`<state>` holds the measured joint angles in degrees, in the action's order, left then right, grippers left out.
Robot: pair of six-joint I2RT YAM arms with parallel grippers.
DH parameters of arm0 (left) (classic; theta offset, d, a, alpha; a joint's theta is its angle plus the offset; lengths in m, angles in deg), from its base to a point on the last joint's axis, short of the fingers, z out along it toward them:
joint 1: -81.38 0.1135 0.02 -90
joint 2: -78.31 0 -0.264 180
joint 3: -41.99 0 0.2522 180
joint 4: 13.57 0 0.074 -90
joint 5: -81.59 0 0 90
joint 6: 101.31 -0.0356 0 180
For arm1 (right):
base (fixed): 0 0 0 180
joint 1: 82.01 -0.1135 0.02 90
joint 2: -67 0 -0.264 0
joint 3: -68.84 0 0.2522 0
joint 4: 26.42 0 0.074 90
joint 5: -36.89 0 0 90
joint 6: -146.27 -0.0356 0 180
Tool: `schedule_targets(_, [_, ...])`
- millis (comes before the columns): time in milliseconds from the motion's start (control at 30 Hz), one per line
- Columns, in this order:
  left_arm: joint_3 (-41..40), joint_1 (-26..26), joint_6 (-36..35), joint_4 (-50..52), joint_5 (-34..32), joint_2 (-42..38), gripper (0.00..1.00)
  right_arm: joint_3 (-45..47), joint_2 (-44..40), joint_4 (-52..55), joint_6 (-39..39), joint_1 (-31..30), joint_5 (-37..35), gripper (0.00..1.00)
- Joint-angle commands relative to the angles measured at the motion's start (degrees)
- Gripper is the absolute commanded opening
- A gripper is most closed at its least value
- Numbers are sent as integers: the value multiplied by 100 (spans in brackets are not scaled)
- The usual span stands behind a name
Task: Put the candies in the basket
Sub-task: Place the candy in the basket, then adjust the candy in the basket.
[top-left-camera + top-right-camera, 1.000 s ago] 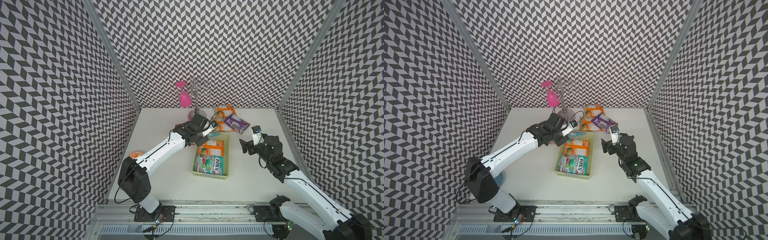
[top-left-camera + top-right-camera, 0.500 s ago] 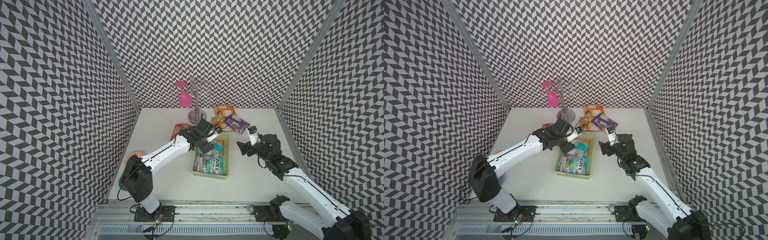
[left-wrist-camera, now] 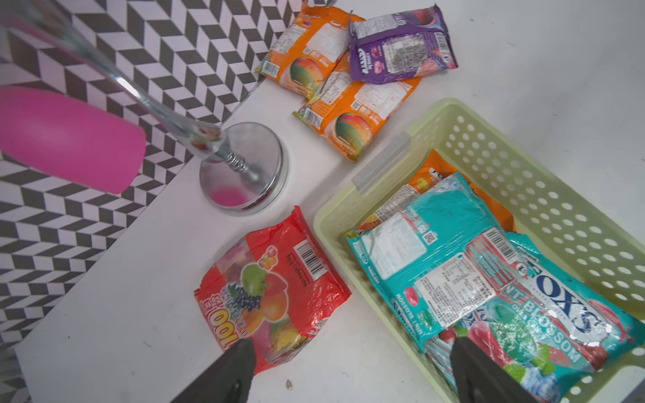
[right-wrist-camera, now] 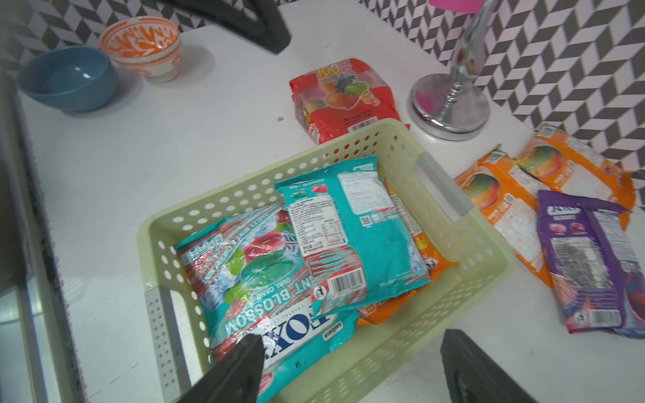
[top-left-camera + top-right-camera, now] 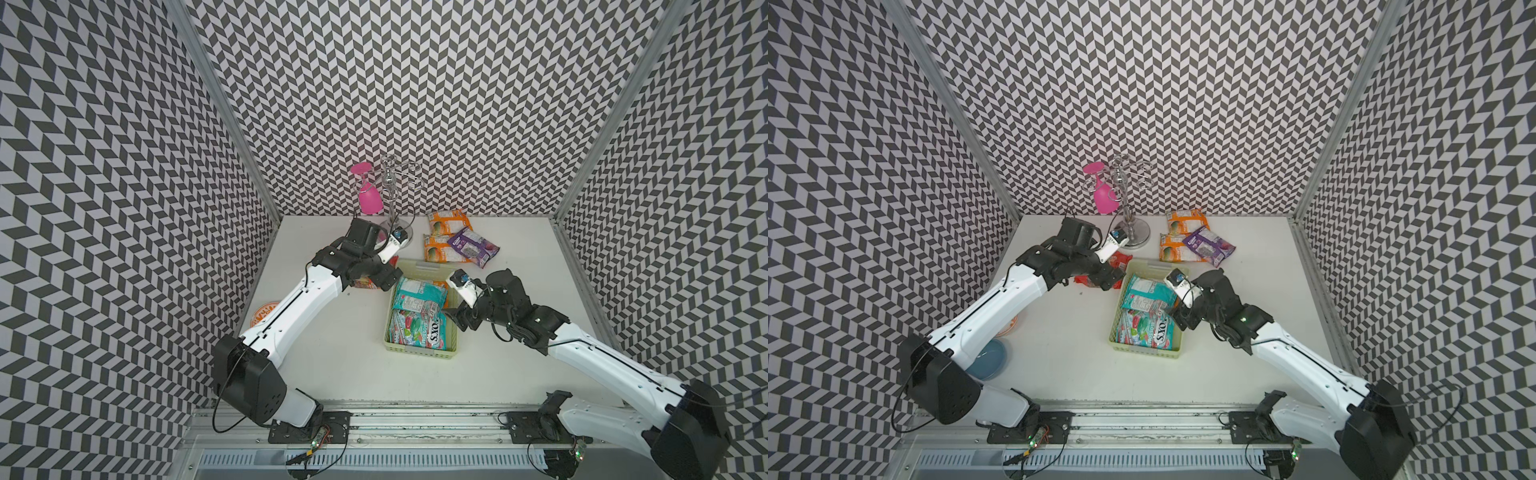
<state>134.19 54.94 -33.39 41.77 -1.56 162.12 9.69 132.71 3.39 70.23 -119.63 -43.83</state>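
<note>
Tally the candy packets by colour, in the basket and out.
Teal packets: 2, both in the basket
Orange packets: 3, two on the table, one part-buried in the basket
Purple packet: 1, overlapping the table's orange pair
Red bag: 1, beside the basket
Total: 7 visible

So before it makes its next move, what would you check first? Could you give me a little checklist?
1. Left gripper open and empty: ok, jaws apart, nothing between them.
2. Right gripper open and empty: ok, jaws apart over the edge of the basket.
3. Red bag free to grab: ok, it lies flat on the table beside the basket, nothing on it.
4. Room in the basket: ok, part of its floor is bare beside the teal packets.
5. All candies in: not ok; the red bag, two orange packets and the purple packet lie outside.
</note>
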Motion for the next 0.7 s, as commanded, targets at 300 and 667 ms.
schedule_targets(300, [-413, 754, -14, -102, 708, -507, 99, -603, 1291, -403, -321, -419, -207, 70])
schedule_targets(667, [-565, 1157, 16, -139, 1121, -683, 99, -1023, 2331, -532, -301, -583, -388, 65])
